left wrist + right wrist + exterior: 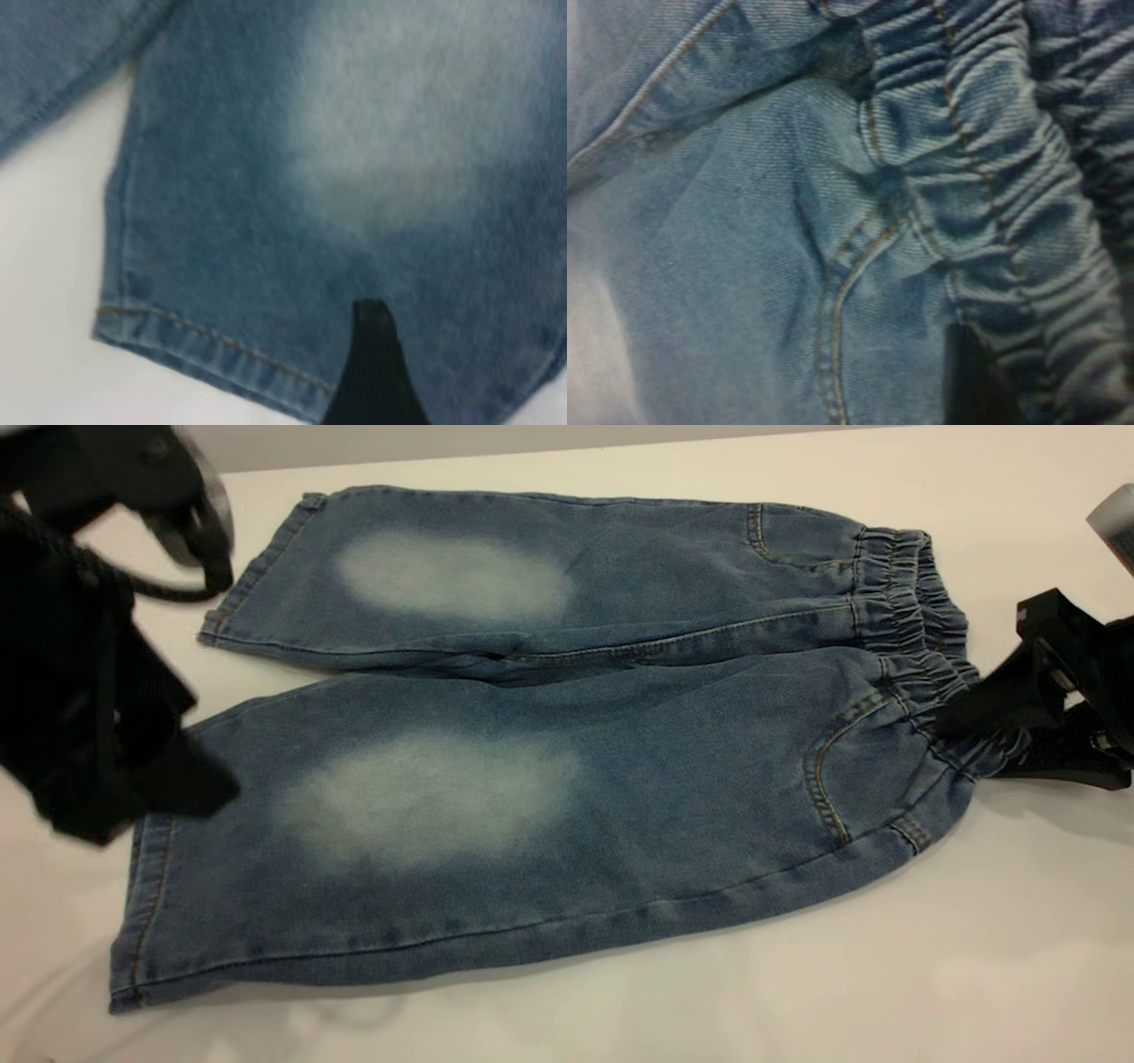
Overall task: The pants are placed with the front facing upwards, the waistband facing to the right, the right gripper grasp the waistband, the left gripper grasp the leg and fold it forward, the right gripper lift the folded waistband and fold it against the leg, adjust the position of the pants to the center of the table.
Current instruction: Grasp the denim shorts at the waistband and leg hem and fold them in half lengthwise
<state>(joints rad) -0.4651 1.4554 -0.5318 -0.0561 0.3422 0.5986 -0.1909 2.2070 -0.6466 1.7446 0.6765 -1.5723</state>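
Observation:
The blue denim pants (567, 779) lie flat, front up, on the white table (797, 974), with both legs pointing left. The gathered waistband (904, 602) is at the right end. My right gripper (961, 731) is closing on the waistband's near part, which bunches toward it; in the right wrist view the right gripper (966, 372) has one black finger on the ruffled waistband (1010, 177) and the other hidden under the cloth. My left gripper (190, 784) is over the near leg (425, 824) at its hem. In the left wrist view the left gripper (381, 354) overlaps the leg (266, 221) just inside the stitched hem (213, 341).
The far leg (461, 576) lies flat beside the near one. The left arm's black cable (177, 589) loops over the table by the far hem. A pale grey object (1114, 522) shows at the right edge. Bare tabletop lies in front of the pants.

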